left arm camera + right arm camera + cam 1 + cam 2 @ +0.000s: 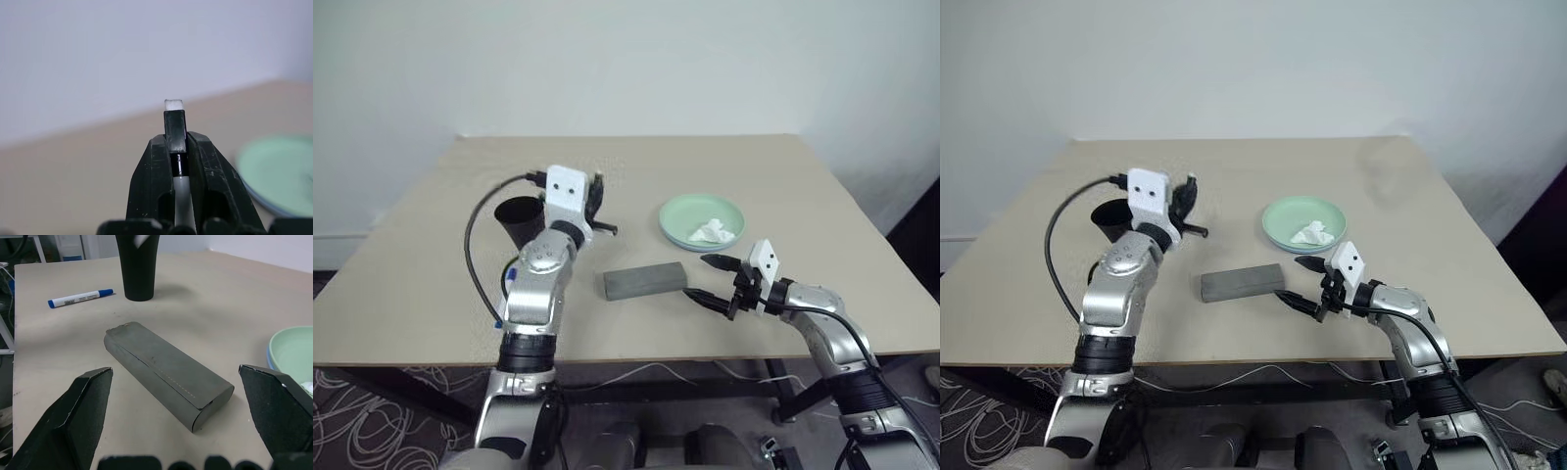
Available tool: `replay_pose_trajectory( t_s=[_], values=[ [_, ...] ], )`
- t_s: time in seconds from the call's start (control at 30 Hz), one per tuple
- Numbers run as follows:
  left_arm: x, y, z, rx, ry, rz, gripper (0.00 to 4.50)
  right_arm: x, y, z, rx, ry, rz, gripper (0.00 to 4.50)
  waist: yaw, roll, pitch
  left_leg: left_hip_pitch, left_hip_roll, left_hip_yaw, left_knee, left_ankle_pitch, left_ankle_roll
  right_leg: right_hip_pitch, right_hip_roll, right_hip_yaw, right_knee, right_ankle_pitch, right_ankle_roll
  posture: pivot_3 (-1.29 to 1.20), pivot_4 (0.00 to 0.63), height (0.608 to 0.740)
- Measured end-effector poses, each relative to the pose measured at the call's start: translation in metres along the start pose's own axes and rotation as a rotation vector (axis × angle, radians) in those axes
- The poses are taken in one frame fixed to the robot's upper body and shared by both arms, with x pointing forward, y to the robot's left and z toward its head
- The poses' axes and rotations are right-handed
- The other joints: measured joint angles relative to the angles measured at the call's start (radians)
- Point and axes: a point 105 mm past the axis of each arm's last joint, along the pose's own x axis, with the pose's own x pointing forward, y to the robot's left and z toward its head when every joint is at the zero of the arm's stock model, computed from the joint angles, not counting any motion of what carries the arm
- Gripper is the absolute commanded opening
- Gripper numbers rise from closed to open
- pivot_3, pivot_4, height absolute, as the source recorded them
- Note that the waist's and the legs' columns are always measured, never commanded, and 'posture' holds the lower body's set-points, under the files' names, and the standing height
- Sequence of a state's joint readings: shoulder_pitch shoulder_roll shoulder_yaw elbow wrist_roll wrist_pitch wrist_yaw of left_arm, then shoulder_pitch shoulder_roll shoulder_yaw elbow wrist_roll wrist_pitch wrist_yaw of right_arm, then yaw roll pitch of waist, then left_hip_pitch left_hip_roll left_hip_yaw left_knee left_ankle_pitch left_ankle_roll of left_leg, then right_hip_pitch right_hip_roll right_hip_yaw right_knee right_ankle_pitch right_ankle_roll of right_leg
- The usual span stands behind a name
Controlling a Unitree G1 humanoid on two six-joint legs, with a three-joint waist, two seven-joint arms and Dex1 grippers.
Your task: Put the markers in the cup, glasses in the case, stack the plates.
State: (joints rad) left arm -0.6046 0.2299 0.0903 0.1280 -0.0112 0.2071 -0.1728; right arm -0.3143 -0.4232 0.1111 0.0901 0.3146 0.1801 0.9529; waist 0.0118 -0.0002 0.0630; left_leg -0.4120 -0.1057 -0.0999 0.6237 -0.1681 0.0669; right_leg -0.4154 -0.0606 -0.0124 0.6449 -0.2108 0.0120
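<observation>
I count two markers. One slim white-barrelled marker with a dark cap (175, 131) sits clamped between the black fingers of my left end effector (598, 203), which is raised above the worktop (431, 255) just beside the cup; in the left wrist view the marker's capped end pokes out past the fingertips. The second, a white marker with a blue cap (80, 298), lies flat on the worktop near the left edge, close to the foot of the cup.

There is one cup, a matte black tapered plastic tumbler (519, 219), standing upright on the left half of the worktop, partly hidden behind my left arm.

One flat grey rectangular case (644, 281) lies closed near the middle of the front edge, between my two arms. I cannot tell where the glasses are.

I see two plates stacked toward the right side: a mint green round plastic plate (702, 220) on top, with the rim of a light blue plate (270, 359) showing beneath it. One crumpled white tissue (713, 232) rests in the green plate.

My right end effector (713, 281) is spread wide and grips nothing, hovering just beside the case's right end, fingers pointing toward it.
</observation>
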Motion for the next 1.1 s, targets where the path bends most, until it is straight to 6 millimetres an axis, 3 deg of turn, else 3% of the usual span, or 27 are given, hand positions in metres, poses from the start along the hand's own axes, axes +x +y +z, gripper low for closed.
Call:
replay_pose_trajectory(
  t_s=[0.1, 0.2, 0.4, 0.67, 0.7, 0.9, 1.1],
  values=[
    [0.006, 0.037, 0.010, 0.067, -0.088, 0.125, 0.01, 0.000, 0.000, 0.000, 0.000, 0.000, 0.000, 4.48, 0.001, 0.000, 0.000, 0.001, 0.000, 0.000, 0.000, 0.000, 0.000, 0.000, 0.000, 0.000, 0.000, 0.000, 0.000, 0.00, 0.000, 0.736],
    [0.007, 0.052, 0.002, 0.102, -0.111, 0.177, 0.01, 0.001, 0.000, 0.001, -0.003, -0.003, 0.001, 4.48, 0.005, 0.000, 0.000, 0.001, -0.001, 0.001, 0.001, 0.000, 0.000, 0.000, 0.000, -0.001, -0.001, 0.001, 0.001, 0.00, 0.000, 0.736],
    [0.011, 0.065, -0.025, 0.121, -0.070, 0.226, 0.01, 0.001, -0.001, 0.003, -0.009, -0.006, 0.000, 4.48, 0.021, -0.001, 0.000, 0.000, -0.001, 0.004, 0.002, -0.001, 0.002, -0.001, 0.000, -0.001, -0.002, 0.002, 0.004, 0.00, 0.000, 0.736],
    [0.016, 0.068, -0.036, 0.115, -0.066, 0.242, 0.01, -0.002, -0.003, 0.002, -0.008, -0.003, -0.014, 4.48, 0.031, -0.001, 0.000, 0.000, -0.001, 0.005, 0.004, -0.001, 0.003, 0.000, 0.000, -0.001, -0.002, 0.003, 0.005, 0.00, 0.000, 0.736],
    [0.016, 0.068, -0.036, 0.114, -0.066, 0.244, 0.73, -0.002, -0.003, 0.001, -0.005, -0.002, -0.017, 4.48, 0.031, -0.001, 0.000, 0.000, -0.001, 0.005, 0.004, -0.001, 0.003, 0.000, 0.000, -0.001, -0.002, 0.003, 0.005, 0.00, 0.000, 0.736],
    [0.020, 0.069, -0.034, 0.130, -0.067, 0.258, 2.70, -0.003, -0.003, 0.000, -0.003, 0.000, -0.023, 4.48, 0.032, -0.001, 0.000, 0.000, -0.001, 0.005, 0.004, -0.001, 0.003, 0.000, 0.000, -0.001, -0.002, 0.003, 0.005, 0.00, 0.000, 0.736],
    [0.020, 0.068, -0.033, 0.132, -0.070, 0.250, 2.70, -0.003, -0.003, 0.000, -0.003, 0.000, -0.023, 4.48, 0.033, -0.001, 0.000, 0.000, -0.001, 0.005, 0.004, -0.001, 0.003, 0.000, 0.000, -0.001, -0.002, 0.003, 0.005, 0.00, 0.000, 0.736]
  ],
)
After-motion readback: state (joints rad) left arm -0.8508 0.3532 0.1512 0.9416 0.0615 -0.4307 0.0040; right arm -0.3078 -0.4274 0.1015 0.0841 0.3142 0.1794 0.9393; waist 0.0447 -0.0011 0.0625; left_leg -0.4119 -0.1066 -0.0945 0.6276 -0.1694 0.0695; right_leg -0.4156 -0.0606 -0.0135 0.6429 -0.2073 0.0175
